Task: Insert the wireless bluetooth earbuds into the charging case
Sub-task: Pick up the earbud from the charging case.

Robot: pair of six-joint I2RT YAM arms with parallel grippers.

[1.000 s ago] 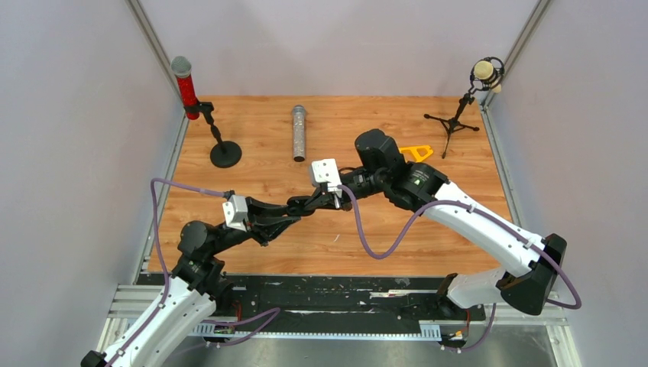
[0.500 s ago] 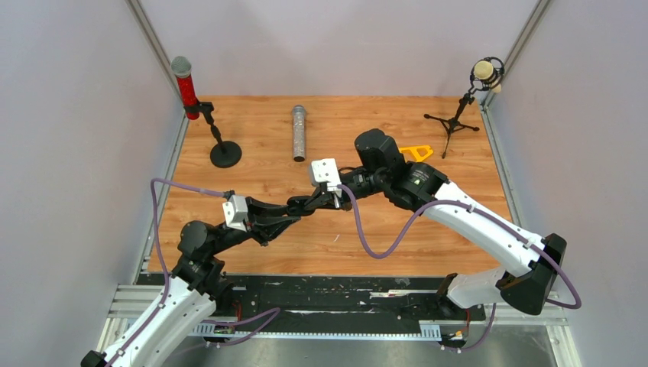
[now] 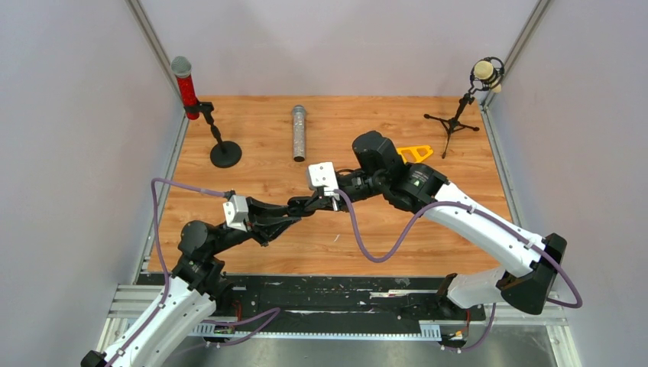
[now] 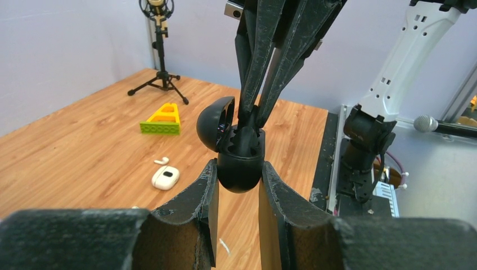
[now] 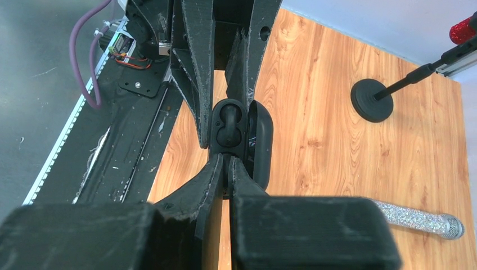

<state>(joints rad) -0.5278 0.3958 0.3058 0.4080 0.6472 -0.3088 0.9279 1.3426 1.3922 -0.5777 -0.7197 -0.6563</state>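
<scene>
Charging case [image 4: 240, 164] sits grasped in left claw [image 4: 238, 175]; clenched right claw [image 5: 226, 161] touches black earbud [image 5: 229, 125] inside.

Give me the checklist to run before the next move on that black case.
1. Grip of the left gripper on the black charging case, held off the table: ok.
2. The lid swung open: ok.
3. Tips of the right gripper, shut, at the case's mouth: ok.
4. Seating of the black earbud in its well: cannot tell.
5. Stowing of the white earbud in the white case: not ok, it lies on the table beside it.
</scene>
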